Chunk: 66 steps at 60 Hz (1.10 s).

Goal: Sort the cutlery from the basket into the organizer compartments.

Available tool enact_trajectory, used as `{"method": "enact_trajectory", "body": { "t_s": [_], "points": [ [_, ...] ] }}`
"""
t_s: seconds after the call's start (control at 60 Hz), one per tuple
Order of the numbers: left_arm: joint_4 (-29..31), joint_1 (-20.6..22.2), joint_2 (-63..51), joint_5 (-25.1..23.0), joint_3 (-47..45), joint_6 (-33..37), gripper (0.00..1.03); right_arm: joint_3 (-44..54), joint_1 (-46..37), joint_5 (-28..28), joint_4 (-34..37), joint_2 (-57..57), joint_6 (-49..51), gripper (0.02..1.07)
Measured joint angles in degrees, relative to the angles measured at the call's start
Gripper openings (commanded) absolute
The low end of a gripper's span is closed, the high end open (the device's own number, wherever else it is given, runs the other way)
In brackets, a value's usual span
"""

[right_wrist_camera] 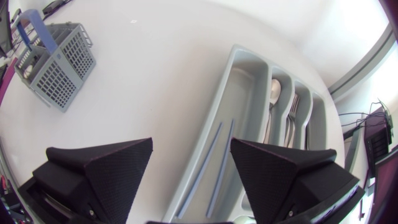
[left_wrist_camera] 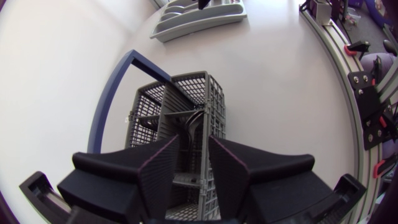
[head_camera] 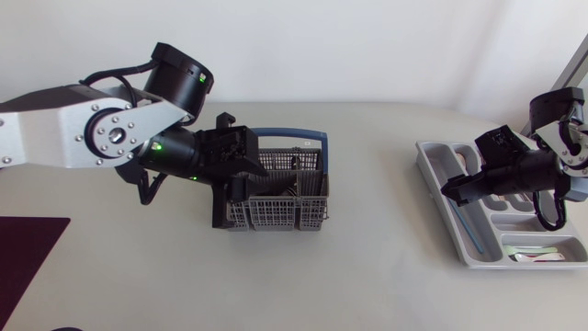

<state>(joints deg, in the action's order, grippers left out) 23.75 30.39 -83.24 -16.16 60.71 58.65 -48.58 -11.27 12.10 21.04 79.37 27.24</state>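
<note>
- Gripper status, left: the left gripper (left_wrist_camera: 193,146) has its fingers parted to a narrow gap. The near end of the basket (head_camera: 294,207) shows in that gap. Contact with the mesh cannot be judged.
- Gripper status, right: the right gripper (right_wrist_camera: 191,142) is spread wide and holds nothing. It hangs above the organizer (head_camera: 439,198).
- Under the right gripper, two thin blue sticks (right_wrist_camera: 219,163) lie lengthwise in the organizer's long outer compartment. They lie side by side and slightly splayed.
- Ahead of them, a spoon (right_wrist_camera: 274,93) fills the next slot and forks (right_wrist_camera: 292,115) the slot after. The slot walls keep each kind apart.
- Ahead of the left gripper, dark handles (left_wrist_camera: 194,119) stand in the basket's middle cells. The blue handle (head_camera: 292,134) arches over the far side.
- Head view: the basket sits just left of centre, around mid-height in the frame. The left arm comes in from the left edge and covers the basket's left end.
- Head view: the organizer lies at the right of the frame, angled, close to the table's right edge. The right arm enters there.
- A wide bare stretch of table (head_camera: 367,276) separates basket and organizer, and the whole lower middle of the frame is open too.
- A dark maroon mat (head_camera: 28,244) lies in the lower left corner of the frame, well apart from both.
</note>
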Motion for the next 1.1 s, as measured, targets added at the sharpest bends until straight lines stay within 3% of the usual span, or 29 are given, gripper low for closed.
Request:
{"method": "enact_trajectory", "body": {
  "t_s": [0.6, 1.1],
  "points": [
    [-4.72, -0.87, -8.39, 0.02, 3.78, 10.45, 0.46, 2.6, 18.14, -3.23, 0.17, -5.11, -5.2, 1.0],
    [-5.84, -0.94, -11.32, -0.68, 4.52, 14.93, 0.43, 2.51, 23.39, -3.61, -0.55, -3.08, -7.63, 0.99]
  ]
}}
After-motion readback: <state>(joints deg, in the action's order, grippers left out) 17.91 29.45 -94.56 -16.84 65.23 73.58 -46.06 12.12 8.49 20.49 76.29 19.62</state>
